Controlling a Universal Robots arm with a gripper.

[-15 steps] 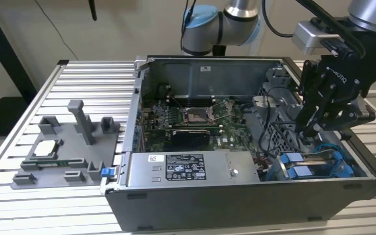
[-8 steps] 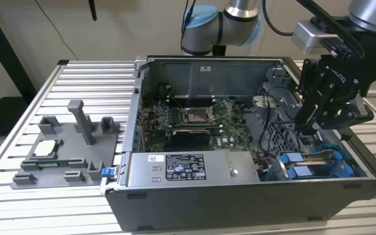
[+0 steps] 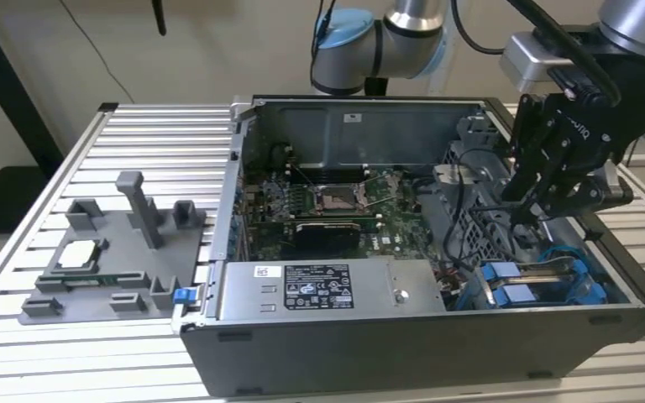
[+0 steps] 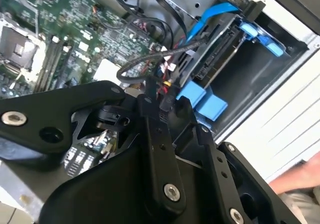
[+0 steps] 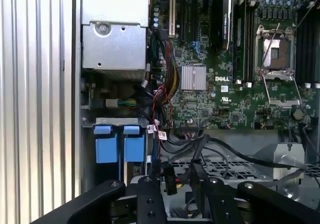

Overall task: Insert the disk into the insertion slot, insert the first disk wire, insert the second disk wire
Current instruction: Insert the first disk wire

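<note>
Standing by the ribbed aluminium bench (image 3: 76,361), and closest to me the dark grey sheet-metal computer case (image 3: 390,353) is lying open, with the silver labelled power-supply box (image 3: 322,290) sitting along its front.

Just past that, toward the exterior view's right, the flat silver-grey disk in its bright blue plastic carrier (image 4: 215,54) is sitting inside the grey sheet-metal insertion slot (image 5: 115,120). So that part is looking done to me.

The black gripper (image 4: 167,100) is hanging right over the bay. Its fingers (image 4: 152,119) are open by a small black wire plug (image 5: 168,178) with red and yellow leads, near the disk's edge but not seated as far as I can see.

If I were running this, I'd be:
- keeping the plug square to the disk's edge
- checking the keyed side is facing the right way
- pressing slow and straight, since any tilt is probably jamming it or shoving the disk around in its carrier

The loose black braided cable (image 4: 145,59) looping just beside the fingers is looking like a snag risk too. A flat blue cable (image 4: 210,14) is running along the disk, and I can't tell if it's plugged in.

Further back, the green motherboard (image 3: 395,189) with its square metal processor socket (image 3: 334,199) is sitting well apart from the action. The silver and blue robot arm (image 3: 401,34) is staying back behind the far wall.
</note>
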